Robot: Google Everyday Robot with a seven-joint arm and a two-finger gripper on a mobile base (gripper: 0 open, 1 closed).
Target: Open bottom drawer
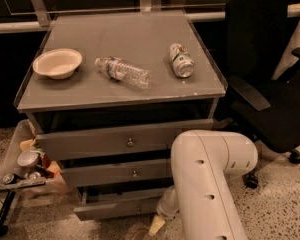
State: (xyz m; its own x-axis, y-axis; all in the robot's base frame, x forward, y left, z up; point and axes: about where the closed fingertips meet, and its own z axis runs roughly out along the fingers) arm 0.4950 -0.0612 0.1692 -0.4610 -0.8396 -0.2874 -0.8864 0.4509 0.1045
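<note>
The bottom drawer (115, 208) is the lowest of three grey drawer fronts in the grey cabinet. It stands a little forward of the middle drawer (115, 173), with a dark gap above it. My gripper (157, 224) is low down at the right end of the bottom drawer's front, close to the floor. My white arm (205, 184) hides most of the gripper and the right part of the drawers. The bottom drawer's knob does not show clearly.
On the cabinet top (140, 91) lie a white bowl (57, 63), a plastic bottle (122, 72) and a can (181, 60). A black office chair (265, 84) stands to the right. A bin of clutter (27, 166) stands to the left.
</note>
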